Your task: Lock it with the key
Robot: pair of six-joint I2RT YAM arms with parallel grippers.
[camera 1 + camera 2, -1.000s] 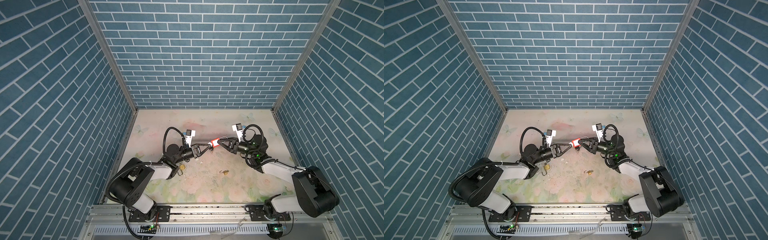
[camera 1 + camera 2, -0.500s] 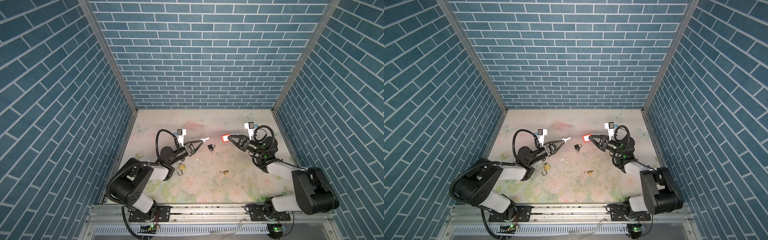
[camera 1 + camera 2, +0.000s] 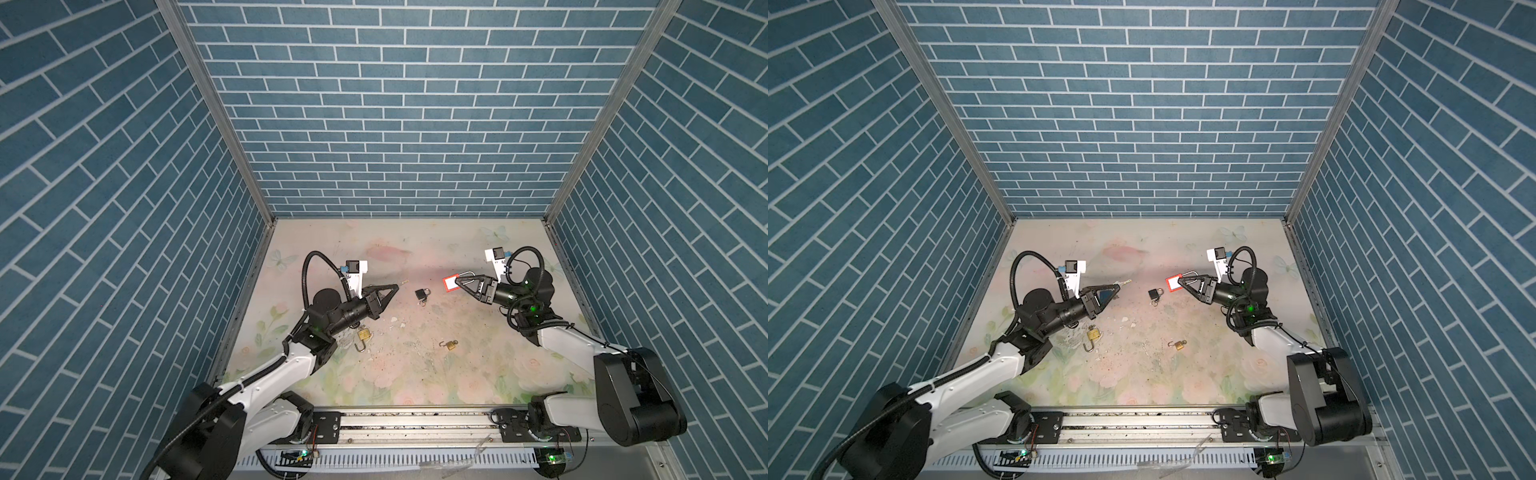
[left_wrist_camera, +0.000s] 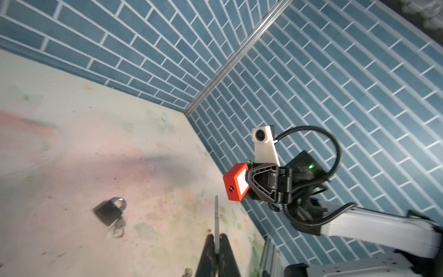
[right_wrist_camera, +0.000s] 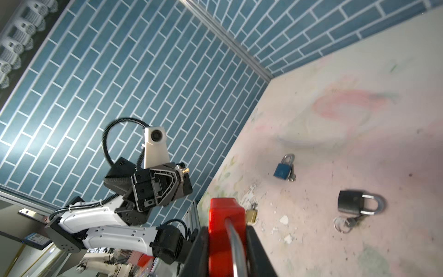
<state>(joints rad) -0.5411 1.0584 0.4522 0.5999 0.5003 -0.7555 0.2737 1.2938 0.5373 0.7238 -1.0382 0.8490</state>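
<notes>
Over the worn floral surface [image 3: 415, 374], the two arms are now sitting well apart, no longer meeting in the middle as a second ago. The right gripper [image 3: 457, 282] is clamping a boxy red padlock [image 3: 450, 283] with a steel shackle. A black padlock [image 3: 421, 294] is lying between them. The left gripper [image 3: 395, 287] is pinching a thin metal key [image 4: 216, 215].

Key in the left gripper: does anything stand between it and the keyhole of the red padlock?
Nothing visible does. The key in the left gripper points through open air toward the keyhole of the red padlock. The black padlock lies on the table, apparently below that path.
</notes>
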